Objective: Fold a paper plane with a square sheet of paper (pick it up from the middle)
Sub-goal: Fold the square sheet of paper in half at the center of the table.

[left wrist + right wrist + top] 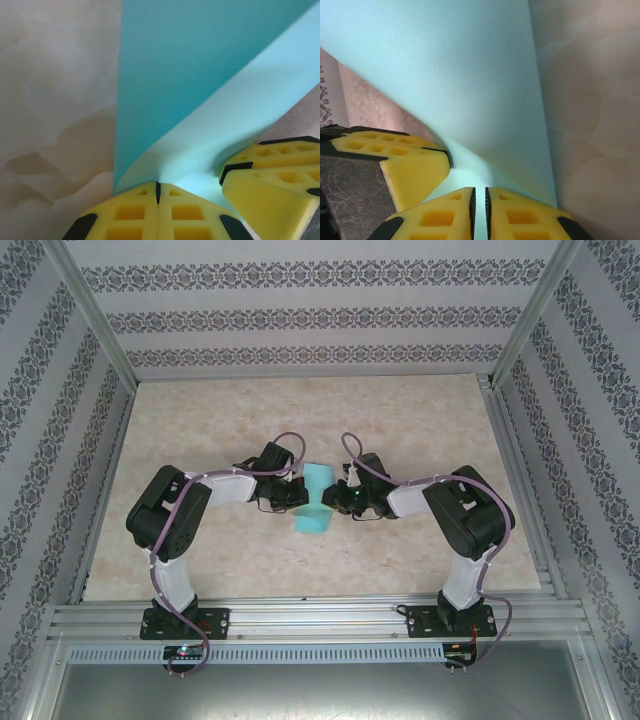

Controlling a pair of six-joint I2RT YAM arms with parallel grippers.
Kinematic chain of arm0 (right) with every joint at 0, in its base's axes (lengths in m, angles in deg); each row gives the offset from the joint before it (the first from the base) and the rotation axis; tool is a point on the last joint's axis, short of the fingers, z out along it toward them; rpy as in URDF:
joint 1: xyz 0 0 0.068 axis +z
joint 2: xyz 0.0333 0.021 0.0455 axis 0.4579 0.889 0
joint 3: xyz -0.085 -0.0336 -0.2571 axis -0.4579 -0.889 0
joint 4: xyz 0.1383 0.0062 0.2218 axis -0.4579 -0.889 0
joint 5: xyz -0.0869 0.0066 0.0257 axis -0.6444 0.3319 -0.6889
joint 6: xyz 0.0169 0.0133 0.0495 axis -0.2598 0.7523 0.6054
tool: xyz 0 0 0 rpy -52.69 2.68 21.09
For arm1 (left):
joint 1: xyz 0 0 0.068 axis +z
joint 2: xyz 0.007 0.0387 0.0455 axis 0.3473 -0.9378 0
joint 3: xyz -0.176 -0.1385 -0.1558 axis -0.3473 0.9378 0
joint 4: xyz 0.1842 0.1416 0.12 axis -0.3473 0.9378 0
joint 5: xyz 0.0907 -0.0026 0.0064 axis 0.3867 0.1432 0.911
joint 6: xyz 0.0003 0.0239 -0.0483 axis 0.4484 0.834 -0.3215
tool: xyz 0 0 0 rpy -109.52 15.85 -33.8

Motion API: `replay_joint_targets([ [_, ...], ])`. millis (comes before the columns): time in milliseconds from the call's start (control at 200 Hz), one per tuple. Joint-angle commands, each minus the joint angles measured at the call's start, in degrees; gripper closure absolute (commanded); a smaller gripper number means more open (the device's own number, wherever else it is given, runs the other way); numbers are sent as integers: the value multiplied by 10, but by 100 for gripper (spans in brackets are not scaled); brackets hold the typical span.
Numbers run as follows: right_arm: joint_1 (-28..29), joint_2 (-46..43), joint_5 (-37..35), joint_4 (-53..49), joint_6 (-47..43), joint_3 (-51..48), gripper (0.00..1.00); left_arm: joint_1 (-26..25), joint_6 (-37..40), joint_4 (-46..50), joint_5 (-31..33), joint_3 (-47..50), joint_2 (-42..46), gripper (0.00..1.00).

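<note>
Bright, even light; soft shadows; wrist close-ups blurred.

Both arms are bent at the elbow, left elbow out left, right elbow out right. Forearms angle inward so the wrists nearly meet in the middle, tips facing each other, v close. Left gripper (297,496) is fully closed, pads flat tog w/ the sheet (200,75) edge pinched in the seam. Right gripper (338,498) has its pads a hair apart w/ a thin slit btwn them. Sheet runs into it, can't tell if it's actually clamped.
</note>
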Motion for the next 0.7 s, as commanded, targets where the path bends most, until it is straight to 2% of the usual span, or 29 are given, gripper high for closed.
replay_joint_targets([
  [0, -2, -34, 2, -4, -14, -6, 85, -8, 15, 29, 12, 5, -22, 100],
  [325, 23, -22, -1, 11, -5, -17, 89, -9, 16, 37, 12, -3, -22, 100],
  [694, 25, -2, -19, 19, -21, -65, 88, -8, 18, 38, 12, 0, -21, 100],
])
